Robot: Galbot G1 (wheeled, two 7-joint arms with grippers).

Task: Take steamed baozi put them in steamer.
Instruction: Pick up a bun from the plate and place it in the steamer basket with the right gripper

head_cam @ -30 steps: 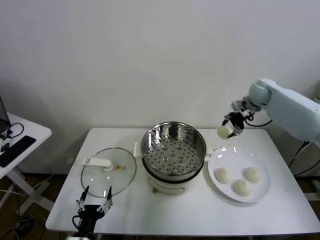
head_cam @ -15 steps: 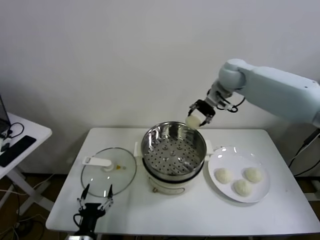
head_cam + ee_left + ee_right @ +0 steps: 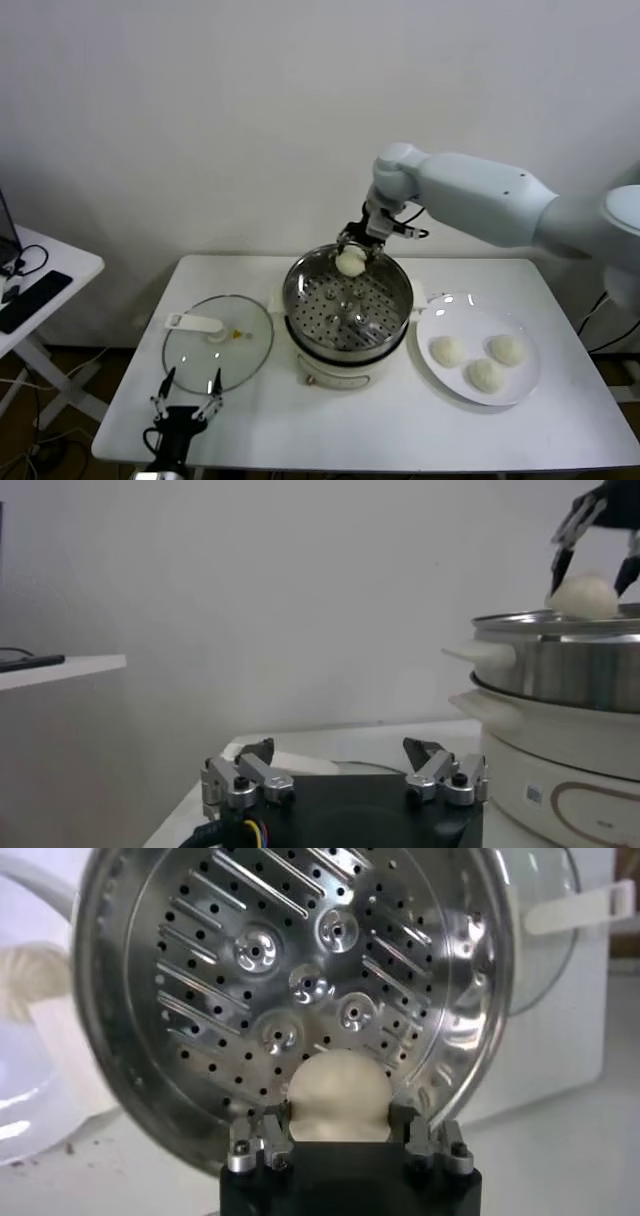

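the right gripper [image 3: 352, 247] hangs over the far rim of the steamer [image 3: 347, 300], its fingers held wide around one baozi [image 3: 350, 262]. in the right wrist view that baozi [image 3: 338, 1096] sits pinched between the two fingers [image 3: 260, 1140], with the perforated steel floor of the steamer [image 3: 290, 968] directly below and no bun lying on it. from the left wrist view the held baozi [image 3: 585, 596] shows just above the steel rim [image 3: 555, 625], not resting on anything.

three more baozi [image 3: 484, 375] lie on the white plate [image 3: 478, 347], which stands on the table [image 3: 400, 425] just beside the steamer on the robot's right. the glass lid [image 3: 217, 341] with its white handle lies flat on the steamer's other side.

the left gripper [image 3: 187, 411] is parked low at the near edge of the table, in front of the lid, its fingers [image 3: 243, 777] spread apart and holding nothing.
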